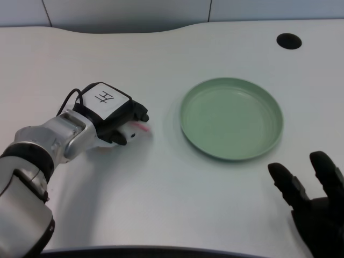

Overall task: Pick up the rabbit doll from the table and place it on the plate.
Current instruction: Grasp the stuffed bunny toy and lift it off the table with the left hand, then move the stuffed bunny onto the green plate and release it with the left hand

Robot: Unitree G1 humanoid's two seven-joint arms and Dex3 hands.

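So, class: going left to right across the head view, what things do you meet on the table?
Left hand over the rabbit doll → green plate → black hole in the table → right hand.

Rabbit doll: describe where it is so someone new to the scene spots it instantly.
On the white table, look left of the green plate to the left robot hand. The rabbit doll is the small white and pink shape poking out under its black fingers, mostly hidden. It is the only soft, pale thing there.
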